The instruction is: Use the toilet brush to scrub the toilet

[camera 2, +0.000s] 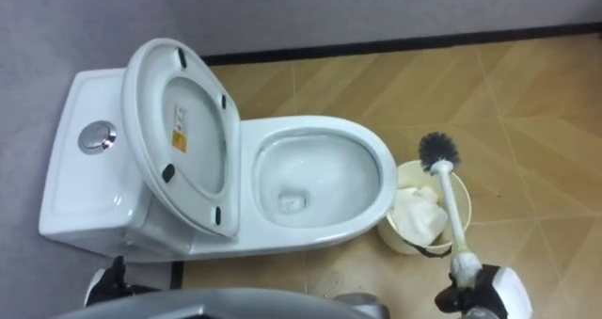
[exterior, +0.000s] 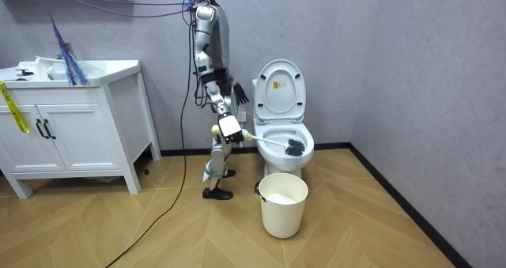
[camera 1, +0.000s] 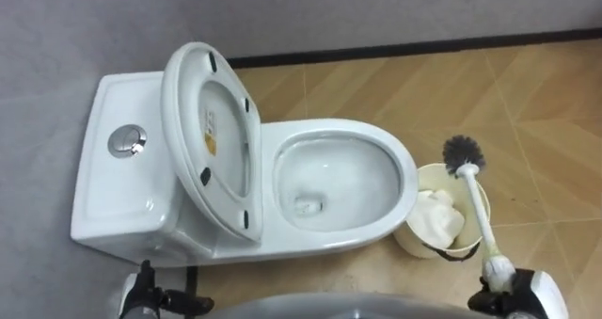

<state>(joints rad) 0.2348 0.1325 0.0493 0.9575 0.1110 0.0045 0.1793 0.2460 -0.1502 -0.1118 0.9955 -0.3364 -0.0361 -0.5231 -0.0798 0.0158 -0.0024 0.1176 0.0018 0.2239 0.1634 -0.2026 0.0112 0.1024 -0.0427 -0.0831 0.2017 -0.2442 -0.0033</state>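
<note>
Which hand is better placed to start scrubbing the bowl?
Right. The right hand grips the toilet brush, whose bristle head hangs above the waste bin, just beside the toilet bowl. The left hand sits low on the tank side, open and holding nothing.

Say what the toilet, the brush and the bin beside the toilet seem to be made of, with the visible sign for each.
Toilet: probably glazed ceramic; white, hard-looking, glossy with highlights.
Brush: the white handle looks like smooth plastic; the head is dark, stiff bristles, probably synthetic.
Bin: cream plastic, it seems; thin rim and a plain, even, matt wall.
</note>
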